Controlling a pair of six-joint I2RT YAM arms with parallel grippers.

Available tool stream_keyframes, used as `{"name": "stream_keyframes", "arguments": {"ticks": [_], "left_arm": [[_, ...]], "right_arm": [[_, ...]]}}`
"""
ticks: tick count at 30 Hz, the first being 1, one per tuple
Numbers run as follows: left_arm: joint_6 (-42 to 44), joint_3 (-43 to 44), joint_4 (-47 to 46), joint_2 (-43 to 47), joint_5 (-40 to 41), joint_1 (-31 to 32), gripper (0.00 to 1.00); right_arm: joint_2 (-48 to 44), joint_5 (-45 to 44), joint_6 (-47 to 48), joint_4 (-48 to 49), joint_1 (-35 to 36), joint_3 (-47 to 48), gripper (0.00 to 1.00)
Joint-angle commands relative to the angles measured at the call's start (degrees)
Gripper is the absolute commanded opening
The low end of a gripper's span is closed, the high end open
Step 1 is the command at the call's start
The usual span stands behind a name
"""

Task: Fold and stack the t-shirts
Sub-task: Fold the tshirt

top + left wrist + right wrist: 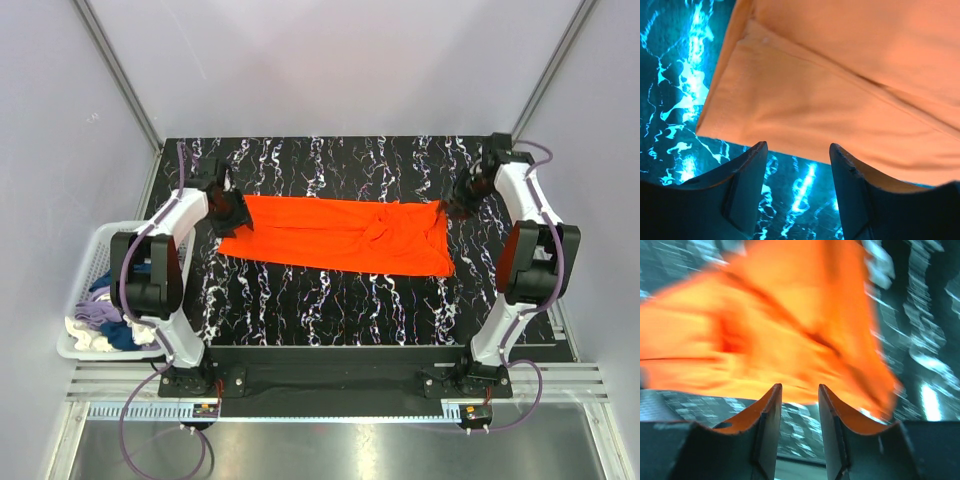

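Note:
One bright orange t-shirt (340,233) lies folded into a long band across the black marbled table (330,310), bunched near its right end. My left gripper (232,212) hovers at the band's left end, open, with only table between its fingers; the cloth (840,90) lies just past the fingertips (759,149). My right gripper (462,202) stands at the right end, open and empty, the orange cloth (780,325) just beyond its tips. Other t-shirts, navy (120,335), lavender (100,312) and cream (82,332), are heaped in the basket.
A white basket (88,262) sits off the table's left edge beside my left arm. Metal frame posts (120,75) rise at the back corners. Grey walls close in the back and sides.

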State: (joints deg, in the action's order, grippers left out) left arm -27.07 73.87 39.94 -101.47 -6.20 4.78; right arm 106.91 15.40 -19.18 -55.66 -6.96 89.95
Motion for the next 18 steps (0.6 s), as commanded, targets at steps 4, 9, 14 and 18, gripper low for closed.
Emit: {"name": "stream_keyframes", "arguments": {"ticks": [4,9,14,18], "left_arm": [[-1.3,-0.8,-5.9,7.3,-4.5,0.1,0.57],[-2.3,-4.2,-7.3,12.0,-7.9,0.1,0.56],[-2.4,-7.5,-6.7,16.4,-8.9,0.1,0.56],[-2.1,-9.0,-6.0,19.2,-8.8,0.1,0.56]], "right_arm": [[6.5,13.8,-10.0,7.5,6.6,10.5,0.45],[13.1,14.1,-13.0,8.1,12.5,15.3,0.48],[15.1,12.6,-14.7,9.2,15.3,13.1,0.48],[15.6,11.5,-15.0,10.0,16.5,11.2,0.48]]}}
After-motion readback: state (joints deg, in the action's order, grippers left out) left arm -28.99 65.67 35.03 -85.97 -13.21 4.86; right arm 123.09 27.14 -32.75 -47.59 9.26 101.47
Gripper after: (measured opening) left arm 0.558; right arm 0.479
